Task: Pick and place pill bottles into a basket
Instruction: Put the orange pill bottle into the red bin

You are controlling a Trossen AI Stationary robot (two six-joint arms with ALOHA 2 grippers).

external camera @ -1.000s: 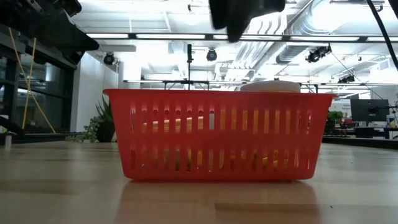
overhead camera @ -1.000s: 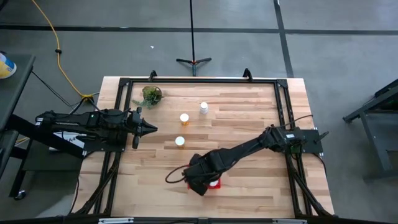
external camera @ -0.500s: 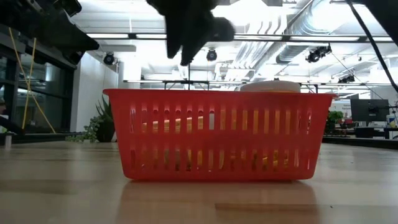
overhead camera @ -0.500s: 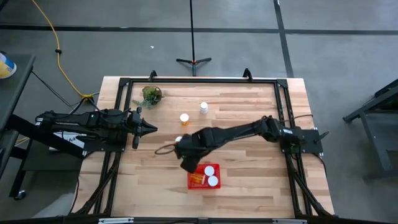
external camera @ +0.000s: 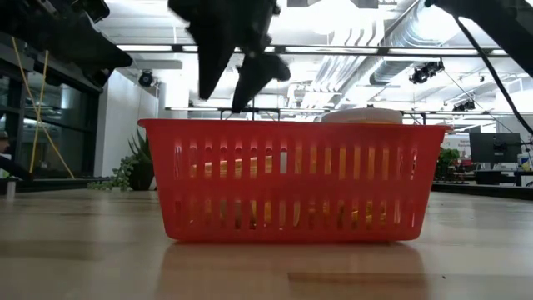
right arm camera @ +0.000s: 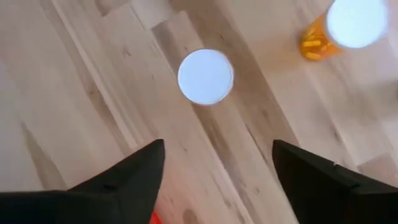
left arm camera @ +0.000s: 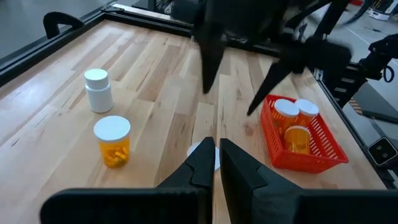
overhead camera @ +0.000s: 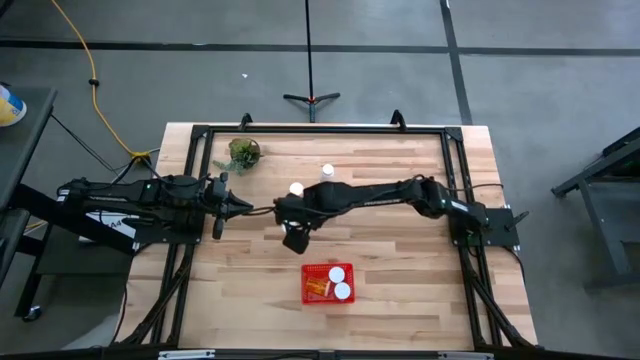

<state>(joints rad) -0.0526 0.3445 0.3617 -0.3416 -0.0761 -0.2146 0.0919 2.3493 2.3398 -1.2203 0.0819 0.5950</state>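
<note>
Right gripper (overhead camera: pixel 292 237): jaws spread wide, empty, hovering above a white-capped pill bottle (right arm camera: pixel 206 76) on the table (overhead camera: pixel 400 260). Left gripper (left arm camera: pixel 216 152): jaws together, parked at the table's left edge. Two more bottles (left arm camera: pixel 112 141) stood nearby. Red basket (overhead camera: pixel 327 283) held three bottles.

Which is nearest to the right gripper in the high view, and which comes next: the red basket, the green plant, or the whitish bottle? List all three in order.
Measured from the right gripper:
1. Whitish bottle, just beyond it, toward the table's far edge.
2. Red basket, toward the near edge; close to the bottle's distance, slightly farther.
3. Green plant, at the far left corner.
</note>
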